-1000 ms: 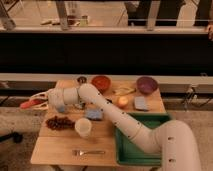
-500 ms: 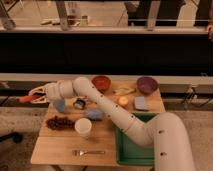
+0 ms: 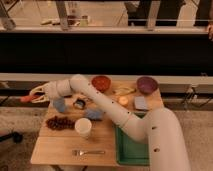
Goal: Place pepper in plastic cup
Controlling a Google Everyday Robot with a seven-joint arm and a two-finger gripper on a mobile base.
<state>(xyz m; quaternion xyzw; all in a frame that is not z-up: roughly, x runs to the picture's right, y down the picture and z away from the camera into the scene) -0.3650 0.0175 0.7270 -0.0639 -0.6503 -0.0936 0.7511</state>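
Observation:
My gripper (image 3: 34, 95) is out past the table's left edge, raised above table height. It is shut on the pepper (image 3: 25, 99), a small slim red-orange piece sticking out to the left of the fingers. The plastic cup (image 3: 83, 127) is white and stands upright on the table in front of the arm, well to the right of and below the gripper. The arm stretches from the lower right across the table to the left.
A dark red bunch of grapes (image 3: 59, 122) lies left of the cup. A blue object (image 3: 60, 105), a small can (image 3: 80, 103) and a blue sponge (image 3: 94, 114) are behind it. A red bowl (image 3: 101, 82), purple bowl (image 3: 147, 84), green tray (image 3: 131, 150) and fork (image 3: 88, 152) are also there.
The gripper has moved left with the pepper in it, from over the table's left part to beyond its left edge.

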